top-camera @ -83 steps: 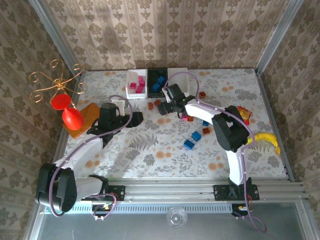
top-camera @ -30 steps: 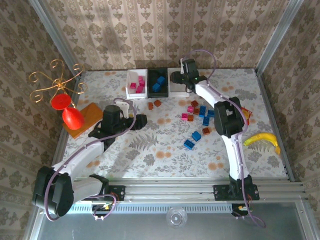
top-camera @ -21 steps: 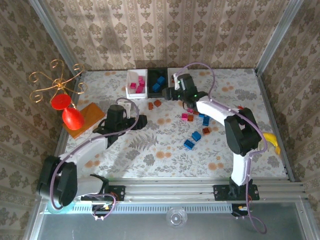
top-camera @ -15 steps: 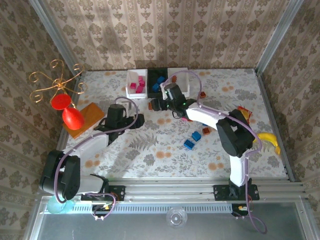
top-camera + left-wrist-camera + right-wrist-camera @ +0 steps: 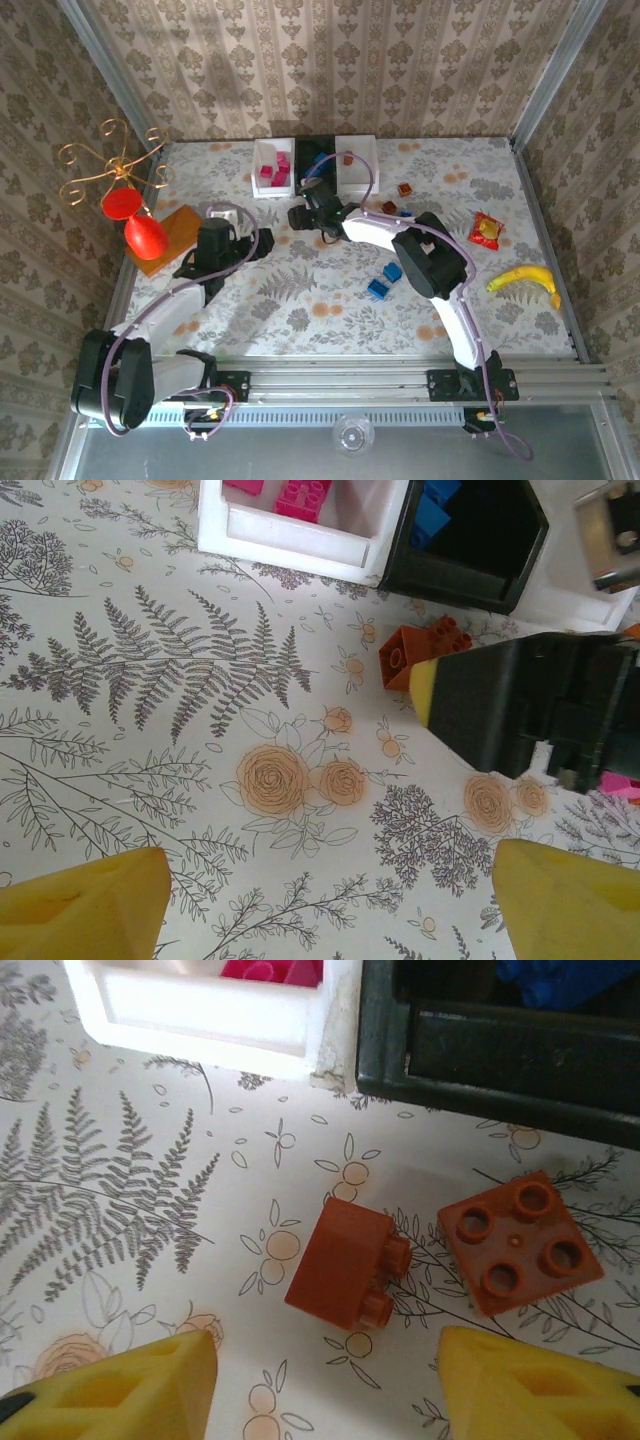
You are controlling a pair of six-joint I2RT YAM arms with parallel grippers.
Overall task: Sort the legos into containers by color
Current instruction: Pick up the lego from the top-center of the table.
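The right hand [image 5: 322, 1365] hovers released over two reddish-brown bricks on the bench [image 5: 150, 1190], just in front of the pink-filled white bin [image 5: 200, 1005] and the black bin [image 5: 500, 1045]. Its spread fingers line up either side of the brick lying on its side [image 5: 345, 1275], probably the next pick. The studs-up brick [image 5: 520, 1242] sits just beside it. The left hand [image 5: 330, 880] hovers released and empty nearby, likely to keep clear. Brown bricks appear to go in the right white bin [image 5: 365, 175].

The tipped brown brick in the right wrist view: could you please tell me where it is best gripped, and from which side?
I would come from above and pinch the tipped brick across its near and far smooth walls. Its studs point sideways at the upright brick close by, leaving little room for a finger there.
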